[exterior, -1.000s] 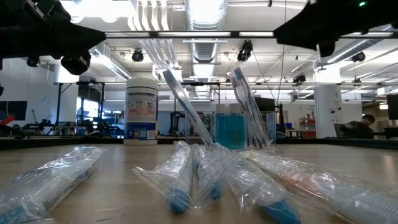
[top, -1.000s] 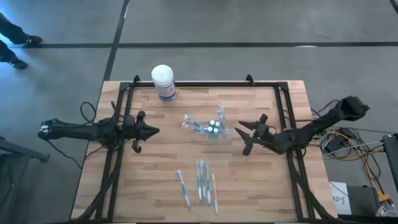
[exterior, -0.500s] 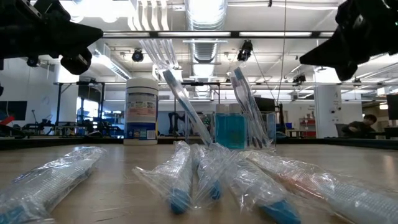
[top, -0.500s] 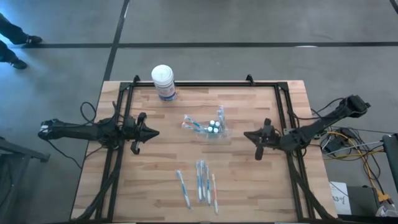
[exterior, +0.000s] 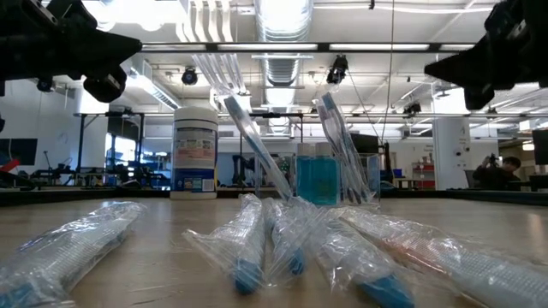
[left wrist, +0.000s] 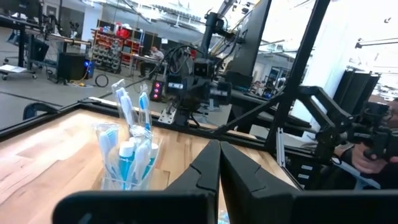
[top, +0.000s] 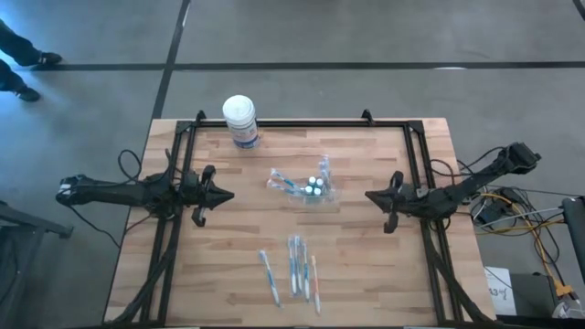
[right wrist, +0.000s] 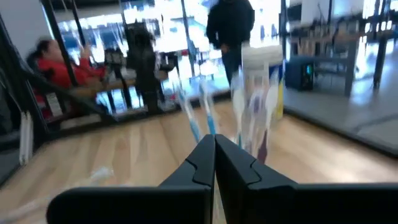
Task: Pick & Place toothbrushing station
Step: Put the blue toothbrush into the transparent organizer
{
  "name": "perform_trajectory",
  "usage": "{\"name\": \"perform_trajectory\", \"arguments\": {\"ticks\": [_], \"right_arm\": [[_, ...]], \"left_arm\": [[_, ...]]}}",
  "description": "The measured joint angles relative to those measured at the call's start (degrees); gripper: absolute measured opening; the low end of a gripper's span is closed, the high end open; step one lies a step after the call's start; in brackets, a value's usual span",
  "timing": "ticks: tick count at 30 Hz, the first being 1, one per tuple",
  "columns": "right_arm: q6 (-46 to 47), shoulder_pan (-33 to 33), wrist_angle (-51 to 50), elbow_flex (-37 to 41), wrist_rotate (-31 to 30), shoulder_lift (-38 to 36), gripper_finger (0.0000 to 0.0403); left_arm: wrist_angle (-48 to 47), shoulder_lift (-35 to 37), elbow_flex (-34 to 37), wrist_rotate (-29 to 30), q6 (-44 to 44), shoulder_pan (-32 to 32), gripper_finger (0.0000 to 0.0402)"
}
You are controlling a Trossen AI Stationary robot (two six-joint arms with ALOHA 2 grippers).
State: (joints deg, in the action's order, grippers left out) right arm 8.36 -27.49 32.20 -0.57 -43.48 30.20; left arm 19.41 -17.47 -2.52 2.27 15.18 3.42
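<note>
The toothbrushing station (top: 309, 187), a small clear holder, stands on its base at the table's middle. Blue-and-white toothbrushes and small tubes stick up out of it; it also shows in the low view (exterior: 318, 180) and the left wrist view (left wrist: 127, 158). My left gripper (top: 230, 194) hovers shut to the station's left, pointing level at it, with nothing between its fingers (left wrist: 208, 163). My right gripper (top: 368, 195) hovers shut to the station's right, also pointing at it, empty; its wrist view shows the station (right wrist: 252, 106) blurred ahead.
A white-lidded round canister (top: 240, 121) with a blue label stands at the far left. Several wrapped toothbrushes (top: 292, 272) lie near the table's near edge. A black frame (top: 302, 124) runs round the tabletop. Bare wood lies between each gripper and the station.
My right gripper has shut its spread fingers on nothing, drawn back toward the table's right edge and sunk a little, away from the station. The station and the left gripper have kept still.
</note>
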Motion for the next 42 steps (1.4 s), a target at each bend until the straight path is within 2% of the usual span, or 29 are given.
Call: {"name": "perform_trajectory", "arguments": {"ticks": [3, 8, 11, 13, 15, 18, 27, 37, 42], "right_arm": [[-2.8, 0.0, -3.3, 0.0, 0.0, -6.4, 0.0008], [-0.5, 1.3, -19.0, 0.0, 0.0, -19.2, 0.0008], [4.1, 2.6, -28.7, 0.0, 0.1, -26.5, 0.0008], [4.3, 2.7, -27.8, 0.1, 3.7, -28.9, 0.0008], [3.2, 2.6, -27.3, 0.0, 9.0, -30.2, 0.0008], [2.7, 2.6, -27.6, 0.0, 10.9, -29.3, 0.0008], [0.8, 2.6, -26.6, 0.1, 1.4, -22.5, 0.0008], [-6.4, 2.6, -19.3, 0.1, 1.3, -18.9, 0.0008], [-7.5, 2.6, -19.0, 0.0, 1.3, -18.8, 0.0008]], "left_arm": [[-0.1, 0.0, 0.0, 0.1, 0.0, 0.0, 0.0012], [-0.1, -0.1, 0.0, 1.5, -0.1, 0.0, 0.0007], [-0.1, -0.8, 0.0, 8.1, 0.1, 0.0, 0.0007], [-0.3, -1.8, 0.0, 12.8, 1.3, 0.0, 0.0006], [-0.4, -3.1, 0.0, 13.8, 1.7, 0.0, 0.0006], [-0.4, -4.9, 0.1, 13.0, 1.6, 0.0, 0.0006], [-1.0, -9.0, 0.3, 7.8, 3.5, 0.0, 0.0005], [-1.0, -9.0, 0.3, 7.7, 1.4, 0.0, 0.0005], [-1.0, -9.0, 0.3, 5.7, 1.5, 0.1, 0.0005]]}}
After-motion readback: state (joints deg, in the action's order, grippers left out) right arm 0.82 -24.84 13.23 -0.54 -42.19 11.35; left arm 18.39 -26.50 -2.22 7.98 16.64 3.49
